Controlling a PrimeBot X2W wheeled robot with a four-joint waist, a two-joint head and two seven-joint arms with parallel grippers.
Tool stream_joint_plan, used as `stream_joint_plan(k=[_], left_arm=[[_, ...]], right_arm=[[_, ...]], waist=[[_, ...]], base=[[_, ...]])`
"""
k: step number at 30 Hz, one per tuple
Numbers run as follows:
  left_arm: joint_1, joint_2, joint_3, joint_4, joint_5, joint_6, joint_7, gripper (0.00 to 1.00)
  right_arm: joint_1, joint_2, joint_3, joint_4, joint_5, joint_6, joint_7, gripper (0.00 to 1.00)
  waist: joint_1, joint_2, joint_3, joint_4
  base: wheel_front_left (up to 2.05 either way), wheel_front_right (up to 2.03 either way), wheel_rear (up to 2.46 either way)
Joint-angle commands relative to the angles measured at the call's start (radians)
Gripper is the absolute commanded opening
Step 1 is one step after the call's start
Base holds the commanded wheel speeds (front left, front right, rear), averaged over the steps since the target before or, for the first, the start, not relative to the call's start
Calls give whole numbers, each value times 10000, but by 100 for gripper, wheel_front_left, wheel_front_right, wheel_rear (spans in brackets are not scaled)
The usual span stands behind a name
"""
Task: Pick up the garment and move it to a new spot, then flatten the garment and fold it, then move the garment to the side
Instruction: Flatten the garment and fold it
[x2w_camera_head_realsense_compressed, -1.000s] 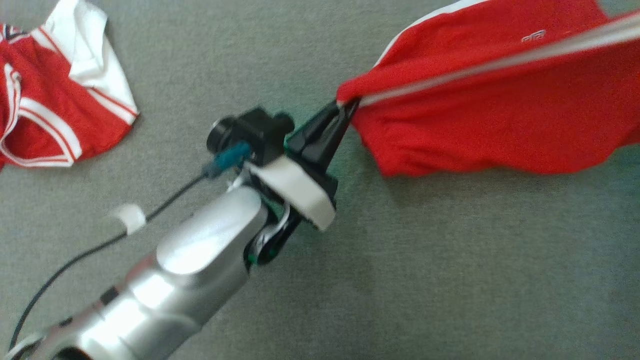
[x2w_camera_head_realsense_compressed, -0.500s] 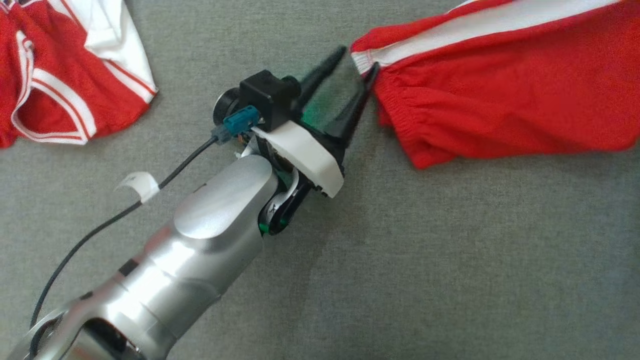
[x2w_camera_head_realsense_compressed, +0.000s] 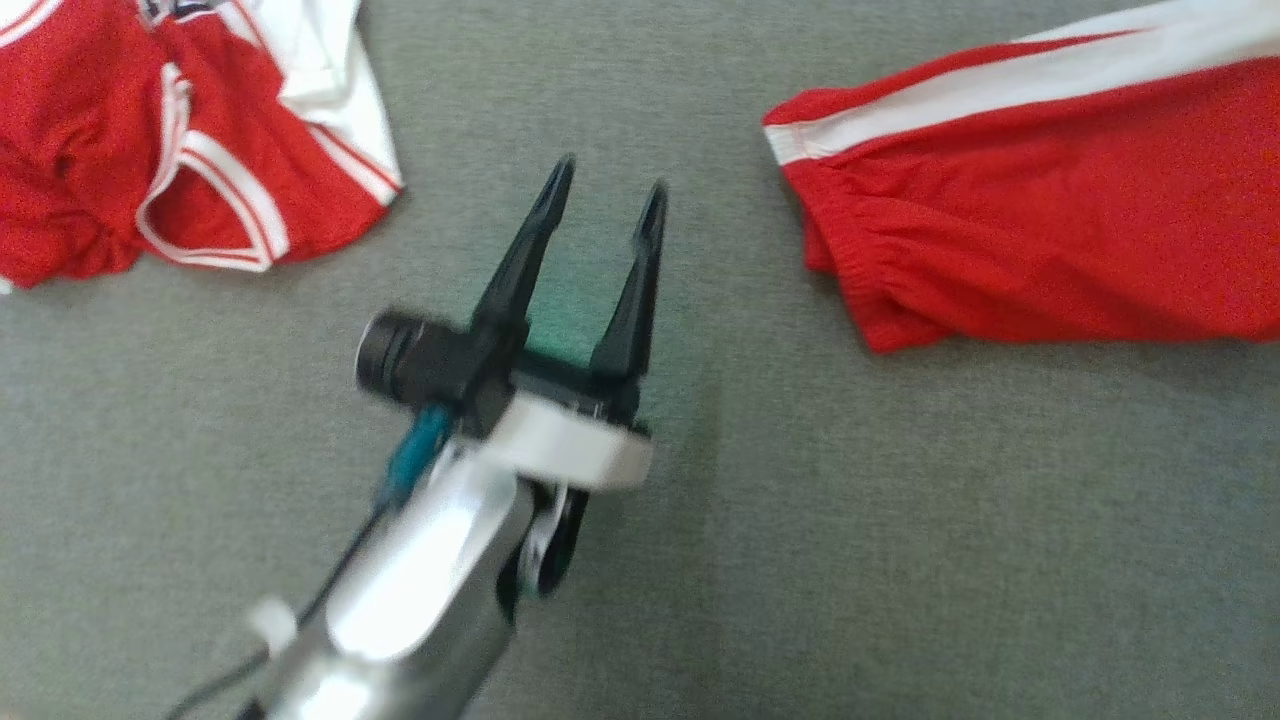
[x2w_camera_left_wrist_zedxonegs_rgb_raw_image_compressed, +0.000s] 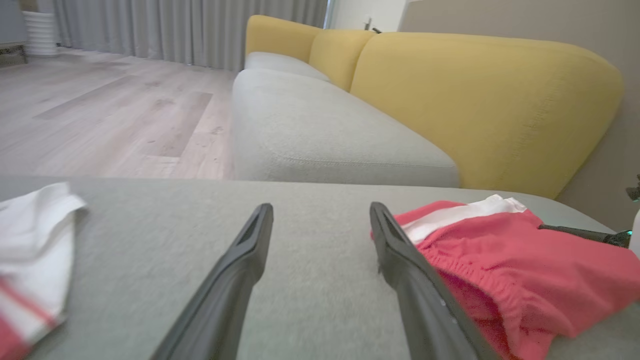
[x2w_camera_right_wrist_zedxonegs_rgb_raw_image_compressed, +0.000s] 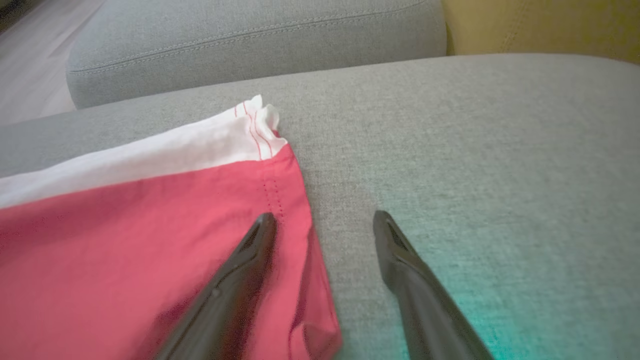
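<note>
On the grey sofa cushion (x2w_camera_head_realsense_compressed: 900, 520) the red garment (x2w_camera_head_realsense_compressed: 1050, 250) lies rumpled at the right, apparently set in its new spot; with the left tool (x2w_camera_head_realsense_compressed: 610, 180) and right tool (x2w_camera_right_wrist_zedxonegs_rgb_raw_image_compressed: 324, 216) both spread apart and empty, flattening comes next, which calls for regripping its edges.

2 red-and-white fabric garments: flat garment (x2w_camera_head_realsense_compressed: 1040, 250), crumpled garment (x2w_camera_head_realsense_compressed: 150, 150). 2 black-fingered grippers: left gripper (x2w_camera_head_realsense_compressed: 605, 200), right gripper (x2w_camera_right_wrist_zedxonegs_rgb_raw_image_compressed: 324, 216). 3 yellow upholstered back cushions (x2w_camera_left_wrist_zedxonegs_rgb_raw_image_compressed: 485, 110).

Left end effector (x2w_camera_head_realsense_compressed: 608, 182), fingers apart, empty, between a white-striped red garment (x2w_camera_head_realsense_compressed: 1050, 250) and a crumpled red-and-white jersey (x2w_camera_head_realsense_compressed: 150, 150).
</note>
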Motion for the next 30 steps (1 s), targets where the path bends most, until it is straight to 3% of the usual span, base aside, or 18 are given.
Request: stream_joint_plan(k=[1,5,6,7,11,21,30], left_arm=[[463,220,547,-600,312,91,-88,100],[1780,203,1178,-1413,870,7,-89,100],[2025,189,1316,-1536,968,-26,-89,100],[2231,179,1443,-1631,1067,-70,-89,100],[2762,118,1862,-1729,1380,-280,-90,100],[3251,-162,2673,-1601,2009,-787,-91,100],[3446,-414,2862,-1256,2185,-1167,-91,100]], right_arm=[[223,-284,80,-68,188,-19,209,100],[552,-44,306,103,1013,-19,1102,100],[613,-15,359,90,1150,-19,1222,75],[672,17,429,59,1259,-19,1319,0],[853,105,552,-104,1655,-19,1345,0],[1262,-843,132,133,1433,-19,179,0],[609,-542,567,-1913,1281,-19,347,0]], waist=[[1,0,-129,249],[1,0,-328,417],[1,0,-388,408],[1,0,-460,384],[1,0,-805,176],[1,0,-1561,-681],[1,0,-1723,-958]], base=[[0,0,0],[0,0,0],[0,0,0],[0,0,0],[0,0,0],[0,0,0],[0,0,0]])
